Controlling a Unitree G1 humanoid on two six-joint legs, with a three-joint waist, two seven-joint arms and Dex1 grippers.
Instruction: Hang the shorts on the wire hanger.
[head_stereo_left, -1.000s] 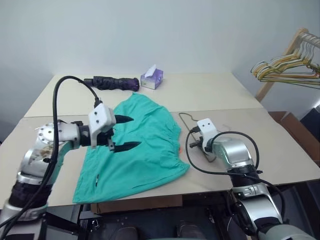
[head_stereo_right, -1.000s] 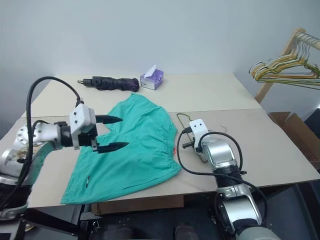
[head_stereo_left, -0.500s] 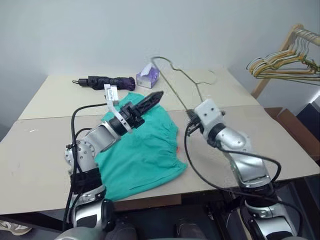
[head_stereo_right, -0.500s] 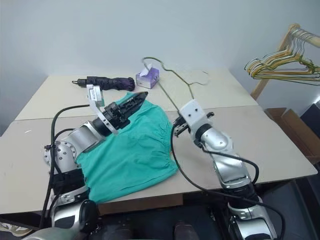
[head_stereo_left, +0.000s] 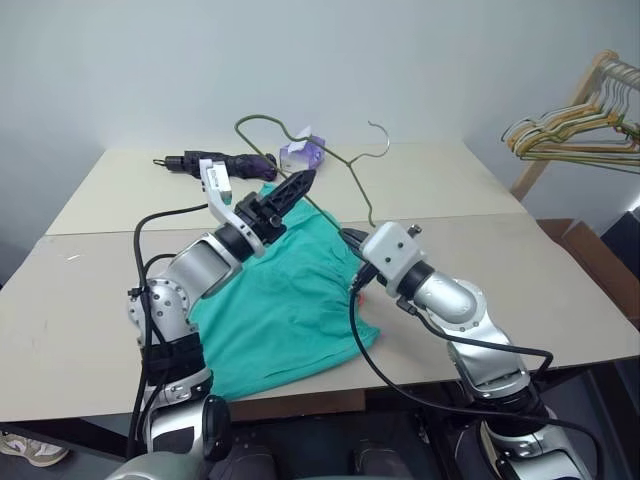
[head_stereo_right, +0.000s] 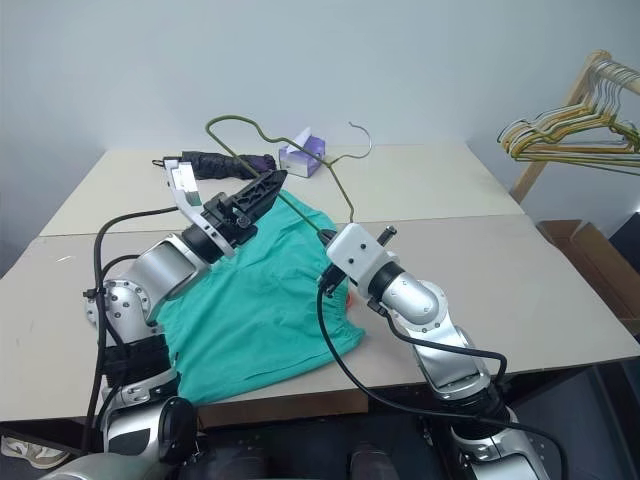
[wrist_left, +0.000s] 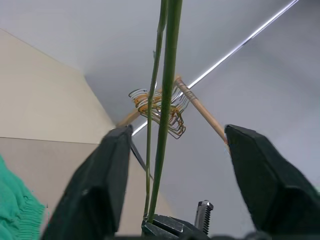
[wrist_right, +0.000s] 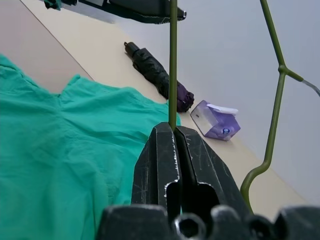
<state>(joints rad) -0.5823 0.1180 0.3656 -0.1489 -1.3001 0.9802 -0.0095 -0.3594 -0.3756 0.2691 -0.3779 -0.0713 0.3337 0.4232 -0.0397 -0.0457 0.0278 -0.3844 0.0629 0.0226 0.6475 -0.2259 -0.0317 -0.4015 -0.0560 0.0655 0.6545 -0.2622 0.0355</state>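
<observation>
Thin olive-green wire hanger (head_stereo_left: 322, 178): pinched by right gripper (wrist_right: 173, 131), raised clear of flat teal fabric shorts (head_stereo_left: 285, 300); left gripper (wrist_left: 170, 165) half-open, straddling wire, presumably to steady it.

Wire hanger (wrist_left: 167, 75) cut off at the left wrist view's upper edge.

Bright, even, diffuse light; soft faint shadows; wrist views' foreground slightly blurred.

The shorts (head_stereo_left: 285, 300) are plain teal-green with a small orange tag, and the wire hanger (head_stereo_left: 345, 165) is olive-green with a bare metal hook. On the far side of the beige table (head_stereo_left: 560, 300) lie a black-and-purple folded umbrella (head_stereo_left: 215, 163) and a lilac tissue box (head_stereo_left: 303, 153); yellow and green hangers (head_stereo_left: 570, 135) hang far right.
</observation>
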